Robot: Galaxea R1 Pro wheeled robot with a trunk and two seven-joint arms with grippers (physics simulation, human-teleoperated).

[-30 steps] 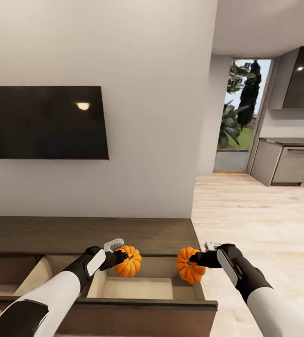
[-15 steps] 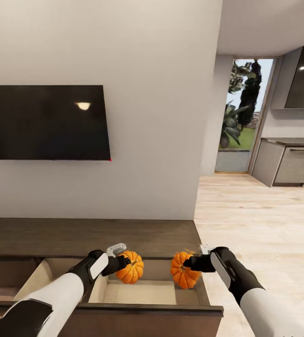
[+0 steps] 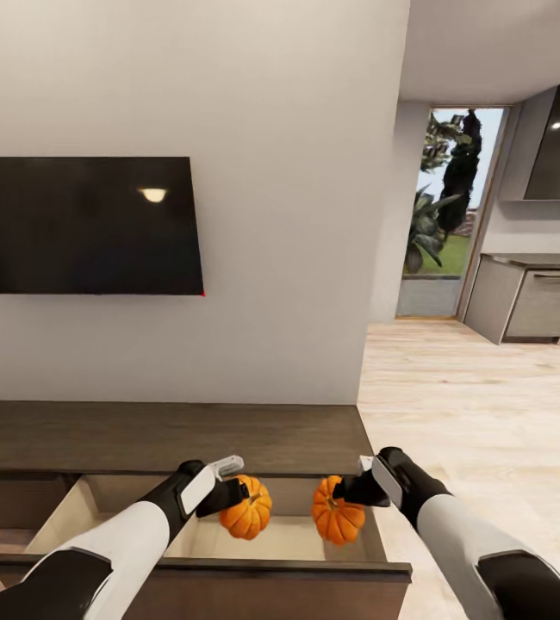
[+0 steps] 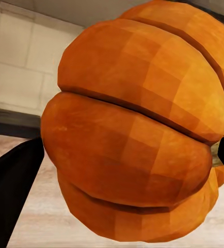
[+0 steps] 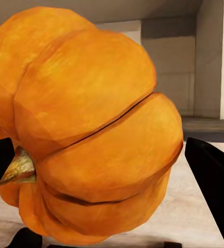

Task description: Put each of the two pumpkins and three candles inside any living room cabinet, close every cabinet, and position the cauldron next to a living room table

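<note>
Both pumpkins look rigid, light, slick-ribbed: left gripper [image 3: 239,498] clamps left pumpkin [image 3: 247,512], right gripper [image 3: 342,492] clamps right pumpkin [image 3: 337,517], open cabinet [image 3: 228,435] drawer beneath.

pumpkins [image 3: 246,518] [image 3: 337,522]: bright orange, ribbed | cabinet [image 3: 159,435]: dark brown, pale drawer inside | TV [image 3: 86,226]: black | wall [image 3: 271,172]: white | floor [image 3: 478,413]: light wood

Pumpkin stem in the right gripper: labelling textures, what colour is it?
Tan-brown stem on the ribbed orange pumpkin; right wrist view shows it best.
</note>
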